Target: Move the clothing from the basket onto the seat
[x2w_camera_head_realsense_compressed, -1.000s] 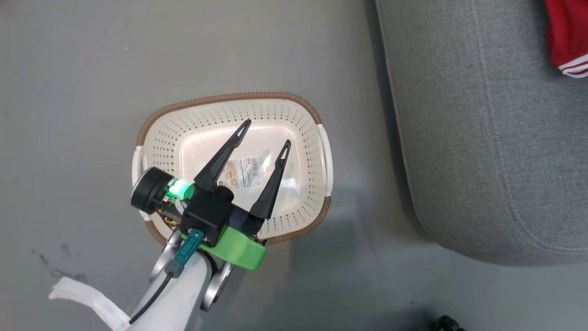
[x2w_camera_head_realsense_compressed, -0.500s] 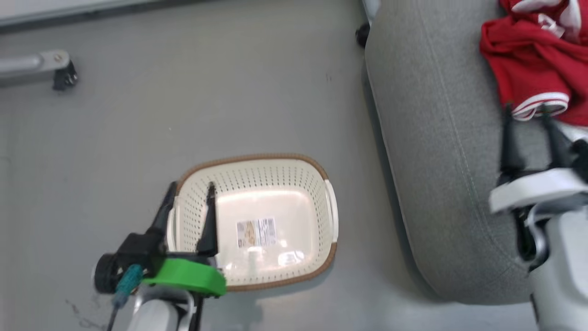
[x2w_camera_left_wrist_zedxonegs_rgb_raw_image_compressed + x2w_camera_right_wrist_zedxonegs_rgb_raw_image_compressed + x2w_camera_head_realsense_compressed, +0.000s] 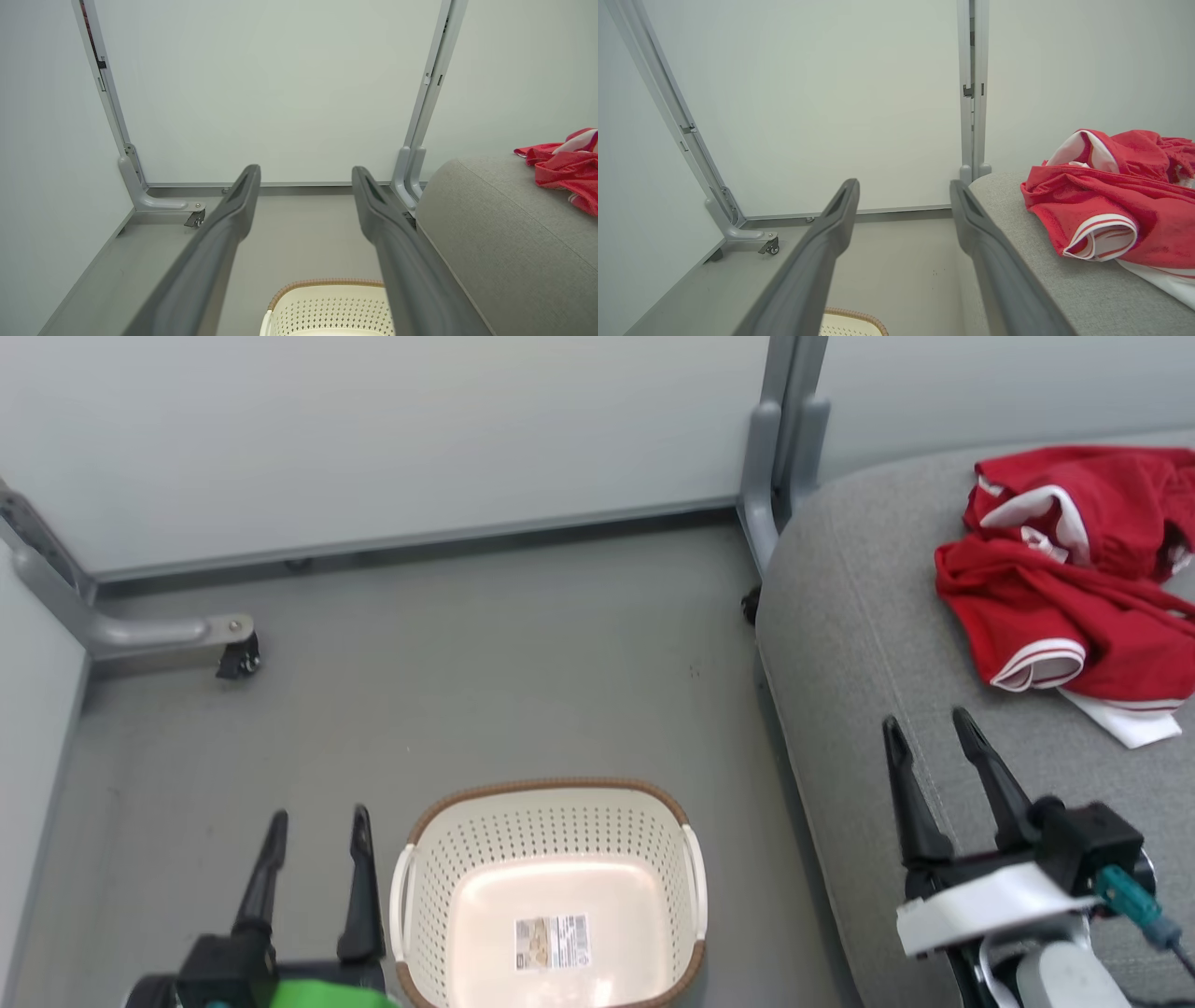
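Both pincers stand released and empty: the left pincer (image 3: 318, 817), over the basket (image 3: 551, 786) a second ago, now sits just left of it, and the right pincer (image 3: 926, 721) has let go above the seat (image 3: 868, 644). Only a paper label (image 3: 553, 941) lies in the basket; the clothing (image 3: 1055, 597) rests further back on the seat, so the move looks complete. The red heap runs off the right edge, so I cannot separate it into garments; the basket's near rim is cut off too.

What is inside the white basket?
Just a paper label on the bottom of the basket. No clothes in the part that shows; the red clothing lies on the grey seat. The basket's nearest edge runs out of the picture, so that strip is unseen.
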Available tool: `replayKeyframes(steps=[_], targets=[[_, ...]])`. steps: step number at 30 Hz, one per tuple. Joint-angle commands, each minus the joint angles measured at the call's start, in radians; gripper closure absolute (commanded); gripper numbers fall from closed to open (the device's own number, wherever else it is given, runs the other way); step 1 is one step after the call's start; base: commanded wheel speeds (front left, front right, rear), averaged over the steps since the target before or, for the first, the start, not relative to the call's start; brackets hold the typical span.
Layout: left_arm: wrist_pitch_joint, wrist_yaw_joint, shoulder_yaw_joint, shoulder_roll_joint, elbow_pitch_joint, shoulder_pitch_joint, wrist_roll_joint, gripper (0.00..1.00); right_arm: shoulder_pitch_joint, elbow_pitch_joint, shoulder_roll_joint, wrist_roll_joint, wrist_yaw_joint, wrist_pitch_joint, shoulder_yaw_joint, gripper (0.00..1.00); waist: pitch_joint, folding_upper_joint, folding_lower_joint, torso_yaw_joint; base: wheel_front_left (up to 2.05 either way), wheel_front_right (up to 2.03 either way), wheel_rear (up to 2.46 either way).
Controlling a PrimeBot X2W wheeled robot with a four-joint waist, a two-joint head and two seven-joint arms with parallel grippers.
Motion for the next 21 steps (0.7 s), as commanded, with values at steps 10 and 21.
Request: replayKeyframes(steps=[10,21], targets=[[0.0,-0.025,0.01,-0.001,-0.005,0.11,0.047,0.0,0.17,-0.042,0.034,-0.061,-0.001,0.0,-0.024,0.0,-0.124,0.0,0.0001,0.015,0.0,0.0,0.0],[0.0,-0.026,-0.002,-0.001,0.02,0.133,0.061,0.0,0.231,-0.049,0.048,-0.079,-0.001,0.0,-0.023,0.0,-0.141,0.0,0.0001,0.017,0.0,0.0,0.0]])
